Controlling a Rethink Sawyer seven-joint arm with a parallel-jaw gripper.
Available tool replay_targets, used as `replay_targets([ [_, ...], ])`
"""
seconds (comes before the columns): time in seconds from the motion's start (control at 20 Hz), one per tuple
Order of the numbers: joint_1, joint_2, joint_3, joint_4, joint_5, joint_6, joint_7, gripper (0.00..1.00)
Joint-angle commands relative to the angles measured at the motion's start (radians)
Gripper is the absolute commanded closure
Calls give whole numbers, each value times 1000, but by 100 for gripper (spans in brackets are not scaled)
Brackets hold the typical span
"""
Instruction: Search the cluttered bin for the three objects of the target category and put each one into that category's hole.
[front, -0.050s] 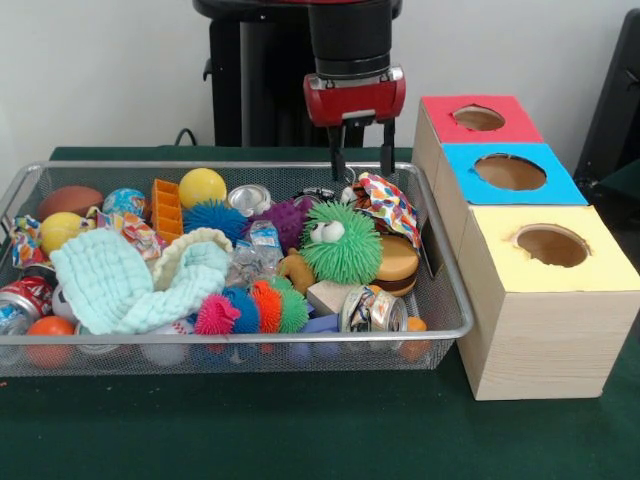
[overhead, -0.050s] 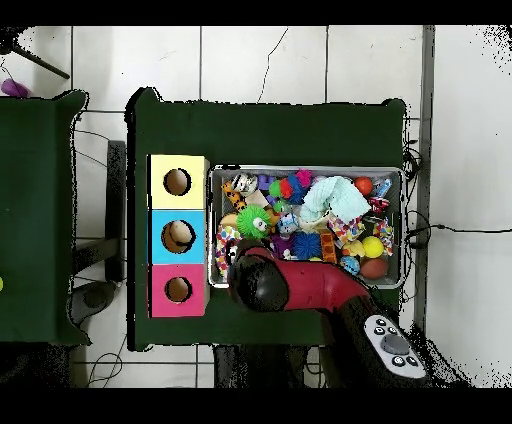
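Observation:
My gripper (front, -0.050s: 362, 174) hangs open with nothing between its fingers, just above the far right corner of the wire-mesh bin (front, -0.050s: 200, 338). Below it lie a colourful patterned wrapper (front, -0.050s: 386, 205) and a green furry toy with eyes (front, -0.050s: 340, 241). The bin also holds spiky balls (front, -0.050s: 252, 306), a yellow ball (front, -0.050s: 201, 186), crushed cans (front, -0.050s: 372, 309) and a pale green cloth (front, -0.050s: 120, 283). Beside the bin stand three boxes with a red-topped hole (front, -0.050s: 478, 118), a blue-topped hole (front, -0.050s: 510, 172) and a yellow-topped hole (front, -0.050s: 552, 245). From overhead the arm (overhead, -0.050s: 262, 282) hides the gripper.
The boxes sit close against the bin's side (overhead, -0.050s: 212, 225) in the overhead view, in the order yellow (overhead, -0.050s: 177, 181), blue (overhead, -0.050s: 178, 236), red (overhead, -0.050s: 178, 289). Something tan shows inside the blue hole. A dark green cloth (front, -0.050s: 300, 430) covers the table.

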Motion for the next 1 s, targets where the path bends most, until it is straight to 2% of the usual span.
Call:
replay_targets([
  [0.05, -65, 65, 75, -128, -78, 105, -67, 0],
  [0.55, -102, 196, 79, -180, -178, 41, -60, 0],
  [1.0, -71, 314, 28, -208, -270, -125, 37, 0],
])
